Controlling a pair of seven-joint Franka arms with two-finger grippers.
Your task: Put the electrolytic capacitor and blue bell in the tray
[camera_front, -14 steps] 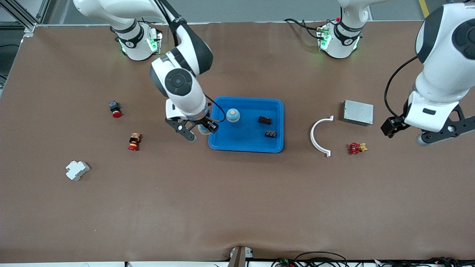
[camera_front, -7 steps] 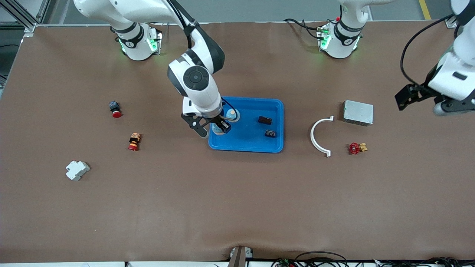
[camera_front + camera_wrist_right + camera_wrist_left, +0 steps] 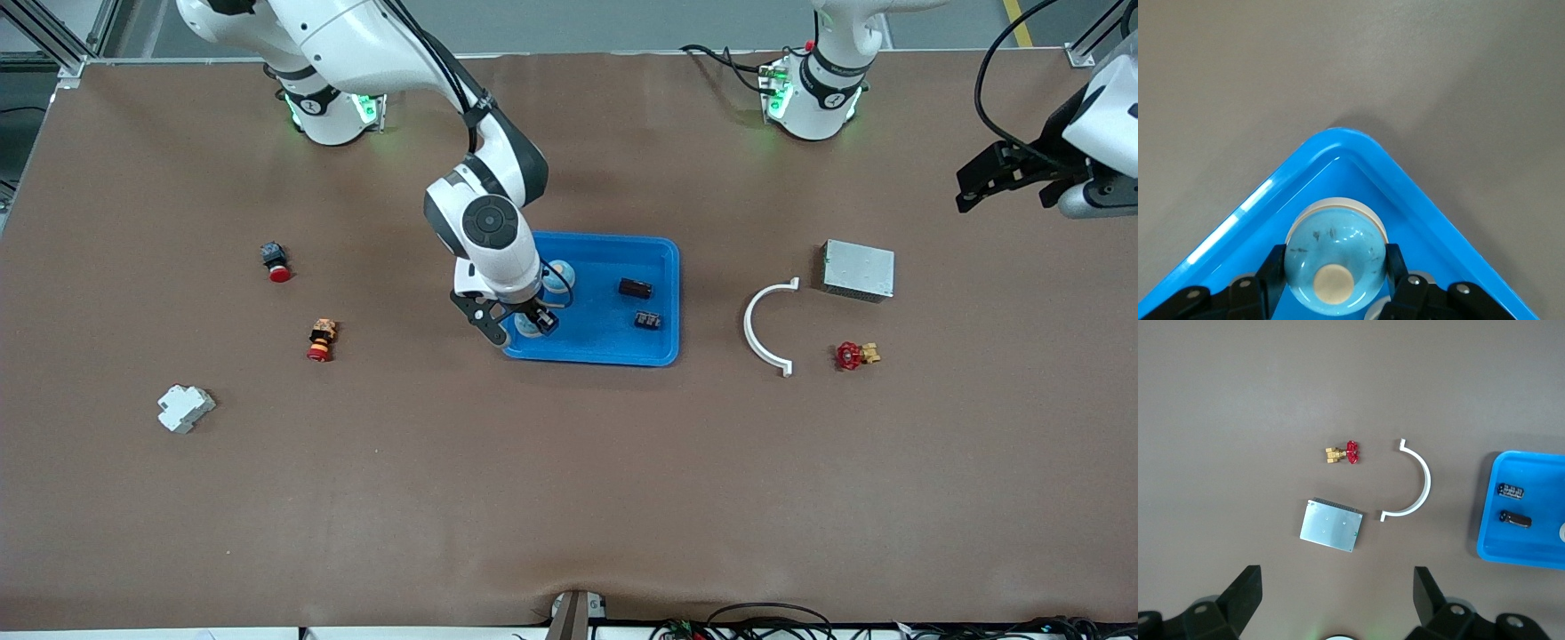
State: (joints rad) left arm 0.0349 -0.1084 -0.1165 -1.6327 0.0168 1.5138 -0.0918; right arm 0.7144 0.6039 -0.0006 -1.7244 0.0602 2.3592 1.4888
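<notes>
The bright-blue tray [image 3: 662,253] lies mid-table. My right gripper [image 3: 524,327] is over the tray's corner nearest the right arm's end, shut on a blue bell [image 3: 532,329] with a cream knob. The right wrist view shows that bell [image 3: 1335,257] clamped between both fingers [image 3: 1271,270], inside the tray's rim [image 3: 1358,157]. A second blue bell [image 3: 560,276] stands in the tray, partly hidden by the arm. The dark electrolytic capacitor [image 3: 635,287] lies in the tray too. My left gripper [image 3: 1013,169] hangs open and empty high over the table at the left arm's end.
A small black component [image 3: 647,320] also lies in the tray. Toward the left arm's end are a white curved clip [image 3: 766,324], a grey metal box [image 3: 858,269] and a red valve [image 3: 852,356]. Toward the right arm's end lie two red push buttons [image 3: 276,262], [image 3: 320,340] and a white breaker [image 3: 185,407].
My right gripper has carried the blue bell from beside the tray to over its corner. The left arm has lifted away toward the robots' bases.
</notes>
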